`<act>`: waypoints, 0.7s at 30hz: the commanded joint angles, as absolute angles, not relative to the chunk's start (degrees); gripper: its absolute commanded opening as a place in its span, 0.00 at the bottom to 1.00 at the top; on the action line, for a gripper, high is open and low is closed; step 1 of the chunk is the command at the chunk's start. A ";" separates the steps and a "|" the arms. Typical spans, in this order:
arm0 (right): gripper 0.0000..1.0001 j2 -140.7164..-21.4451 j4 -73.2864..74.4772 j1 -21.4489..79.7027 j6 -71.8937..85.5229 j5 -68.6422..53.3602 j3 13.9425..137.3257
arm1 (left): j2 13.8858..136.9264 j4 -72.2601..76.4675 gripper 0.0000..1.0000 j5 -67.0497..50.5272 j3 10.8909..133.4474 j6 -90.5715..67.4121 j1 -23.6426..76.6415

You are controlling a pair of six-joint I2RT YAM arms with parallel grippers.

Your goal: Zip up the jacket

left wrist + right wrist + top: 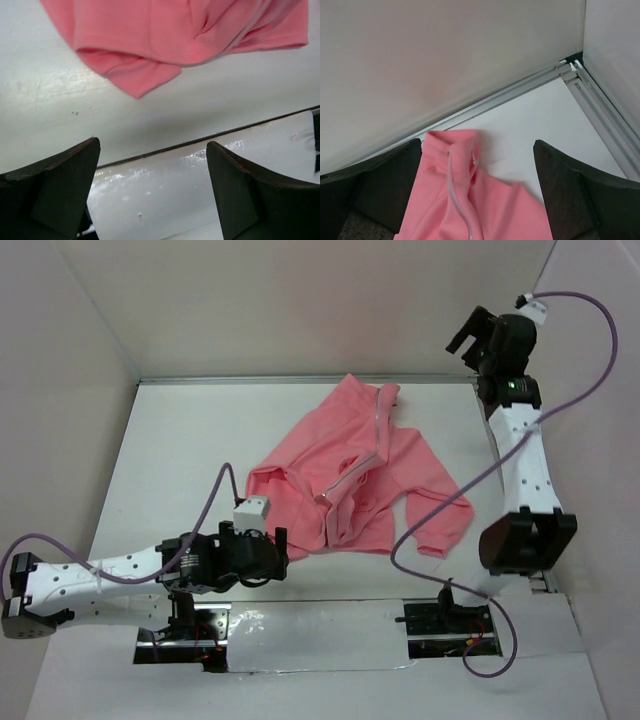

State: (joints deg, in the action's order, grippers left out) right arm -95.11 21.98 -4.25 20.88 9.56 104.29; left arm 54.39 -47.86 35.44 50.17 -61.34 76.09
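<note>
The salmon-pink jacket (360,475) lies crumpled in the middle of the white table, and its light zipper (368,440) runs diagonally from the far end towards the middle. My left gripper (280,545) is open and empty, low over the table just short of the jacket's near-left edge. The left wrist view shows the jacket's edge (175,35) beyond the open gripper (152,142). My right gripper (468,335) is open and empty, raised high at the far right. In the right wrist view the gripper (476,145) looks down on the jacket's far end (485,210) and zipper (457,200).
White walls enclose the table on three sides, with a metal rail (520,92) along the far edge. Shiny base plates (330,625) and a seam (200,141) lie at the near edge. Purple cables (440,510) loop from both arms, one over the jacket's right sleeve.
</note>
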 commanded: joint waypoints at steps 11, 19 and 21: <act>1.00 -56.19 12.66 -3.34 28.38 11.24 57.23 | 38.32 -47.25 0.99 38.15 51.16 -65.42 70.59; 1.00 -45.97 15.91 -3.25 30.85 12.66 49.84 | 50.43 -26.04 0.99 8.93 52.12 -43.01 32.87; 1.00 -45.18 17.30 -3.25 30.76 12.74 49.83 | 54.29 -26.10 0.99 -1.26 53.43 -42.80 25.69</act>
